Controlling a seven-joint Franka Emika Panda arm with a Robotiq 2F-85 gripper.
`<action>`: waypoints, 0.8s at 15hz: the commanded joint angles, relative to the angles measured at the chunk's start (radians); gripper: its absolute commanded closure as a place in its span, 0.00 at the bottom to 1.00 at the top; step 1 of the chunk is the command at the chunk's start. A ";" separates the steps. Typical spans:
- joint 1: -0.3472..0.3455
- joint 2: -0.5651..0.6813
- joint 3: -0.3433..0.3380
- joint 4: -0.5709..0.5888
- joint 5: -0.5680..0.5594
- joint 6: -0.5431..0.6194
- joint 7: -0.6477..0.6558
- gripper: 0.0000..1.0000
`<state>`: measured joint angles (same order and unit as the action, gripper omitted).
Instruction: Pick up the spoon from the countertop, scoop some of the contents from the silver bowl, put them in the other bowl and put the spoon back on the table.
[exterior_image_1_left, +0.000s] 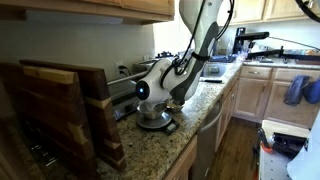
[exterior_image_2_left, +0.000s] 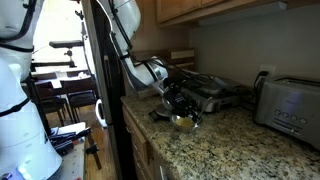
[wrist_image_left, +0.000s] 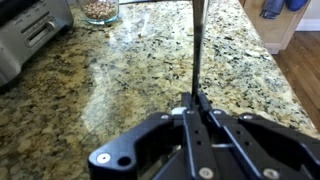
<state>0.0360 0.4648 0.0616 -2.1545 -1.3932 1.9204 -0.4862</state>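
My gripper (wrist_image_left: 197, 106) is shut on the thin handle of the spoon (wrist_image_left: 197, 50), which points straight ahead over the speckled granite countertop (wrist_image_left: 140, 70); its scoop end is out of frame. A bowl with brownish contents (wrist_image_left: 98, 9) stands at the far edge of the wrist view. In both exterior views the gripper (exterior_image_1_left: 150, 95) (exterior_image_2_left: 175, 104) hangs low over a silver bowl (exterior_image_1_left: 153, 119) (exterior_image_2_left: 183, 122) on the counter. I cannot tell whether the spoon touches that bowl.
A toaster (wrist_image_left: 28, 40) (exterior_image_2_left: 288, 104) stands on the counter. A wooden board rack (exterior_image_1_left: 60, 110) is close in an exterior view. A silver grill appliance (exterior_image_2_left: 210, 92) sits behind the bowl. The counter edge (wrist_image_left: 268, 60) drops to the wood floor.
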 joint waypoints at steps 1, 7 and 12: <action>0.003 0.001 0.010 -0.013 -0.007 -0.009 0.040 0.97; -0.005 0.010 0.020 0.007 0.031 0.005 0.049 0.97; -0.018 0.008 0.021 0.017 0.095 0.023 0.050 0.97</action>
<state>0.0356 0.4785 0.0705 -2.1348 -1.3369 1.9232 -0.4605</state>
